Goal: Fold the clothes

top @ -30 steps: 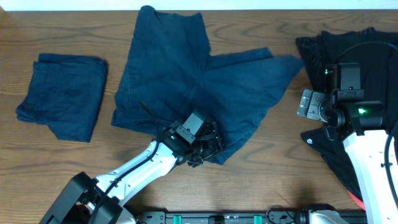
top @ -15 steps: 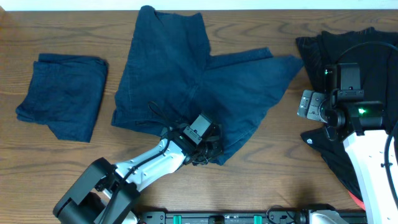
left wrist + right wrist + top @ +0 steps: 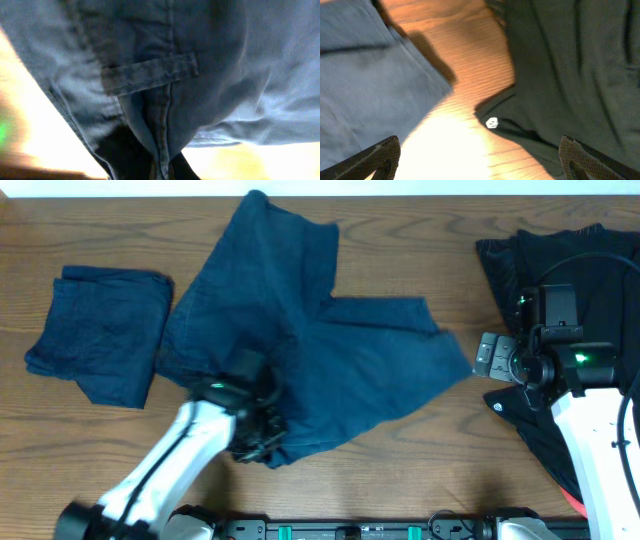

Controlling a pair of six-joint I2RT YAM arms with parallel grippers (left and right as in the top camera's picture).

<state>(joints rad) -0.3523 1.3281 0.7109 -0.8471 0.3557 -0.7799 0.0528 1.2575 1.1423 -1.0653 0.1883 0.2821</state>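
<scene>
A dark blue garment [image 3: 310, 350] lies spread across the middle of the table, one leg pointing to the far edge, the other to the right. My left gripper [image 3: 262, 435] is shut on its near hem; in the left wrist view the cloth [image 3: 200, 50] fills the frame and a seam is pinched at the bottom, at the left gripper [image 3: 162, 167]. My right gripper [image 3: 497, 355] hangs open just right of the garment's tip. In its own view the right gripper [image 3: 480, 160] holds nothing, over bare wood between the blue cloth [image 3: 365, 75] and black cloth [image 3: 570, 60].
A folded blue garment [image 3: 100, 330] sits at the left of the table. A heap of black clothes [image 3: 590, 270] lies at the far right, partly under the right arm. Bare wood shows along the near edge.
My left gripper closed on the near hem and moved left, dragging the blue garment leftward with it. The right arm stayed put with its jaws open.
</scene>
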